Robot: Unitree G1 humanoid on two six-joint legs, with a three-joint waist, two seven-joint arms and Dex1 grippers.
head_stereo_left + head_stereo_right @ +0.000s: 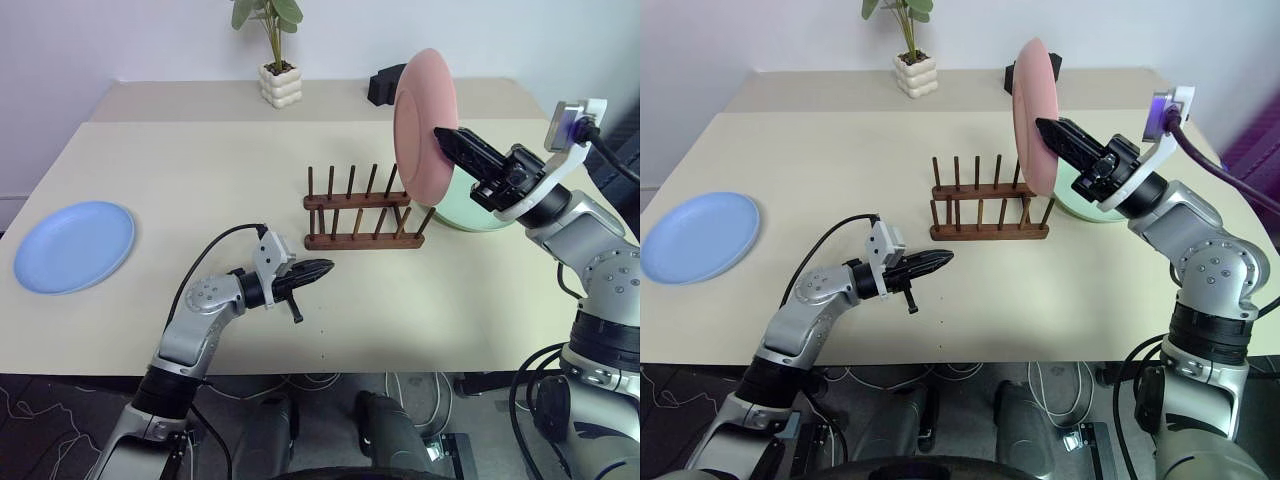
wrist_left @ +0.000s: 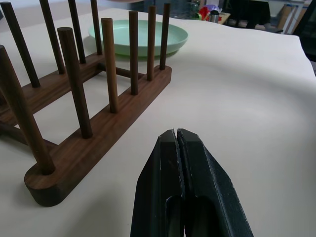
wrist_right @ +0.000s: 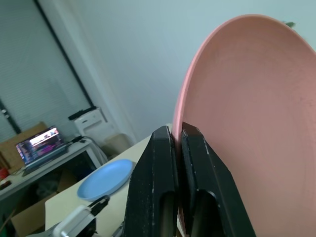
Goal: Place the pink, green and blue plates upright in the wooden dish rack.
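- none of the three plates stands in the wooden dish rack (image 1: 362,212) yet; every slot between its pegs is bare, so i judge the whole placing job still lies ahead.
- worktop (image 1: 200,170): carries the rack near its middle.
- pink plate (image 1: 424,124): upright on edge in the air, above the rack's right end, its rim pinched between the closed fingers of the right tool (image 1: 447,138); it looks closest to going in, but is not yet between any pegs.
- green plate (image 2: 138,37): lies flat on the worktop just beyond the rack's right end, untouched.
- blue plate (image 1: 74,245): lies flat, well apart from the rack on its left side.
- left tool (image 1: 318,269): fingers pressed together on nothing, hovering just in front of the rack's near rail.
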